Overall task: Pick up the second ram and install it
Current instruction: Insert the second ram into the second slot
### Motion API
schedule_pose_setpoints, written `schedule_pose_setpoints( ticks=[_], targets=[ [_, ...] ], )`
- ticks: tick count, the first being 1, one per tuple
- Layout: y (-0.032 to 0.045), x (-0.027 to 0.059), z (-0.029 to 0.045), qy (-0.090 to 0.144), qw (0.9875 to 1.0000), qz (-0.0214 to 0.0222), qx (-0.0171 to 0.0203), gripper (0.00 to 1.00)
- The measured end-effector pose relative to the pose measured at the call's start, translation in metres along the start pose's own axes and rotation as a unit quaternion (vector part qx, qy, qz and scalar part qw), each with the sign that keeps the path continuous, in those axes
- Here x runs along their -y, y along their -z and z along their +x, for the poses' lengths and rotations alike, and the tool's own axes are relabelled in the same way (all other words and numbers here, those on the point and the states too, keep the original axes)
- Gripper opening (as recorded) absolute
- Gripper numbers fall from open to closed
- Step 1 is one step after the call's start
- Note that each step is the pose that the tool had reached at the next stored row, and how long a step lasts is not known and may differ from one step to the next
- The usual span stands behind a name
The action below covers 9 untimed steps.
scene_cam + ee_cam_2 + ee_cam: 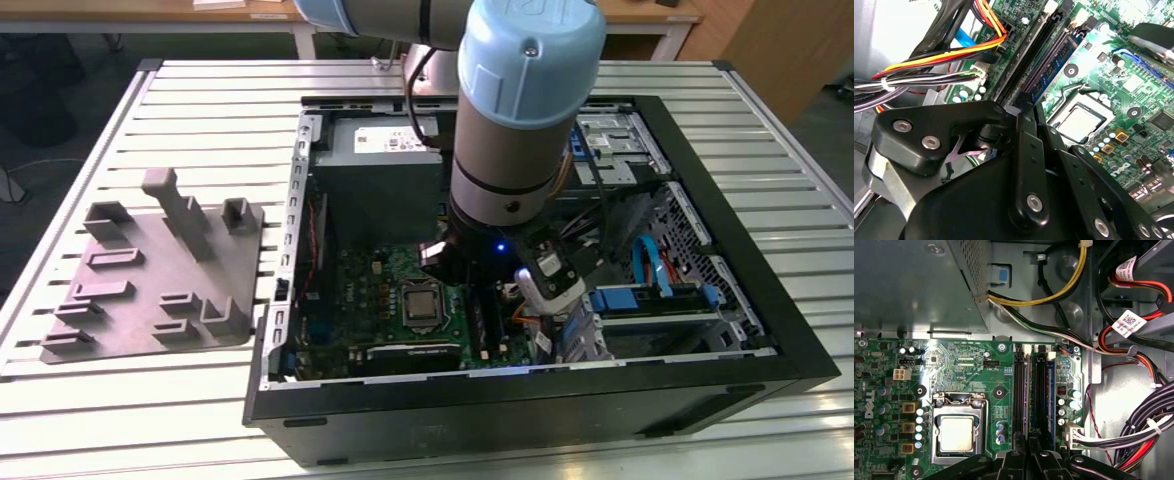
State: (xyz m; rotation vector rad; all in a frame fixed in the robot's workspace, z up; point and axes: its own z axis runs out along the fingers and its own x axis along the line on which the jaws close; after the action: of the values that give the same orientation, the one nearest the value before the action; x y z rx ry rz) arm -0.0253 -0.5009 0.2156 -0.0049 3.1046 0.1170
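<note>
Black robot pincer (1030,460) lowered inside open black computer case (747,330), closed narrow on long thin dark memory stick (1039,390). Stick standing edge-on in black slot of green motherboard (969,370), beside silver processor socket (956,432). Grey moulded holder tray (147,290) on slatted metal worktop (80,150), well apart.

We saw a ribbed, matt metal bench (107,120), a matt grey moulded plastic tray (147,290), the glossy green motherboard (969,370) with its shiny metal processor lid (956,432), and the pincer's (1026,112) matt black links.

The second ram (1039,390), a thin dark strip, stands edge-down in a motherboard (969,370) slot.
</note>
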Motion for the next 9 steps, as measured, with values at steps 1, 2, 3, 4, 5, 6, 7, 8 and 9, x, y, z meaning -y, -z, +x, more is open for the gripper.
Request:
schedule_pose_setpoints(
  ticks=[1, 2, 3, 4, 5, 6, 7, 8, 9],
  targets=[
    [-0.0001, 0.0, -0.0002, 0.0, 1.0, 0.0, -0.0002, 0.14],
    [-0.0003, 0.0, -0.0003, 0.0, 1.0, 0.0, -0.0003, 0.14],
    [-0.0004, 0.0, -0.0005, 0.0, 1.0, 0.0, -0.0004, 0.14],
    [-0.0007, 0.0001, -0.0007, 0.0, 1.0, 0.0, -0.0005, 0.14],
    [-0.001, 0.0001, -0.0007, 0.0, 1.0, 0.0, -0.0005, 0.14],
    [-0.0013, 0.0001, -0.0008, 0.0, 1.0, -0.0001, -0.0006, 0.14],
    [-0.0016, 0.0001, -0.0008, 0.0, 1.0, -0.0001, -0.0007, 0.14],
    [-0.0019, 0.0001, -0.0008, 0.0, 1.0, 0.0, -0.0007, 0.14],
    [-0.0021, 0.0002, -0.0009, 0.0, 1.0, 0.0, -0.0007, 0.14]
  ],
)
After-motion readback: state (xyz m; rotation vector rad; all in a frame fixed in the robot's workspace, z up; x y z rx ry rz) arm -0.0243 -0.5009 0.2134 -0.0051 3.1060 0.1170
